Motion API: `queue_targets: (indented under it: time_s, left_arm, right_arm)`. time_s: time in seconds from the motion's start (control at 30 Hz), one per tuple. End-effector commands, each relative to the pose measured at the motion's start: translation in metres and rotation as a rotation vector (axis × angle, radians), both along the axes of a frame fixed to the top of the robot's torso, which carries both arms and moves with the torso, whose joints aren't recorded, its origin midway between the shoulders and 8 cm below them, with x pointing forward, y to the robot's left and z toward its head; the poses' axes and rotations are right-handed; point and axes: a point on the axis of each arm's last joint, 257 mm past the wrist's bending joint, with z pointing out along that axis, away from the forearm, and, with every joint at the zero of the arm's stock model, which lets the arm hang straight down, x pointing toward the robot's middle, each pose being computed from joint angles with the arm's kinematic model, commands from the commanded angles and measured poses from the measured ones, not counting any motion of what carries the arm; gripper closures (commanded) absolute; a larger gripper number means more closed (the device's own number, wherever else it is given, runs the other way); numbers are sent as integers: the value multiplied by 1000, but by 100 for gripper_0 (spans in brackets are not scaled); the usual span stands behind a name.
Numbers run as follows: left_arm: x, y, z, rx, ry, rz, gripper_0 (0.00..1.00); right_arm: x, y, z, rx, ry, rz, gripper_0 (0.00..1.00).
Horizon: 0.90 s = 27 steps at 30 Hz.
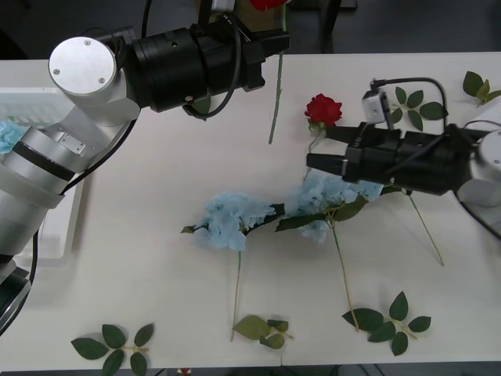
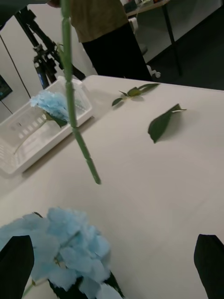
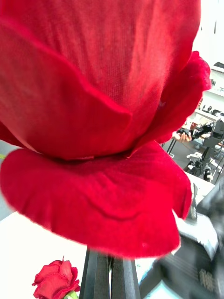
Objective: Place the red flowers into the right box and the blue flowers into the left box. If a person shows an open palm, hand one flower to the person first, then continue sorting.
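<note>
My left gripper (image 1: 278, 35) reaches over the table's far edge, shut on a red flower (image 1: 268, 4) just under its head (image 3: 107, 117); the stem (image 2: 77, 131) hangs down. Another red flower (image 1: 323, 110) lies on the table. My right gripper (image 1: 319, 149) hovers open beside it, over one of two blue flowers (image 1: 325, 196) (image 2: 65, 247); the other (image 1: 227, 219) lies to its left. A blue flower (image 2: 51, 103) rests in the left box (image 1: 59, 227). A person (image 2: 102, 28) stands behind the far edge. The right box is out of view.
Loose green leaf sprigs (image 1: 113, 348) (image 1: 387, 317) (image 1: 415, 106) lie near the table's front and right. A bare thin stem (image 1: 427, 231) runs out from under the right arm. A tripod (image 2: 39, 56) stands behind the left box.
</note>
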Motion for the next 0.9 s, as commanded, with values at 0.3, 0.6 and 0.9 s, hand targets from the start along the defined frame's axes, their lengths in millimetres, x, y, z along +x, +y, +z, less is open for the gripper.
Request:
queue_targets:
  time_s: [0.3,0.6,0.9]
  left_arm:
    - [-9,-6,10,-31,1,-18,100]
    - [-8,-5,10,-29,1,-15,100]
    - [-8,-4,10,-31,3,-16,100]
  right_arm:
    - [-17,93,74,352,115,98,0]
    - [16,94,94,423,93,-29,0]
    - [21,94,104,457,102,-43,98]
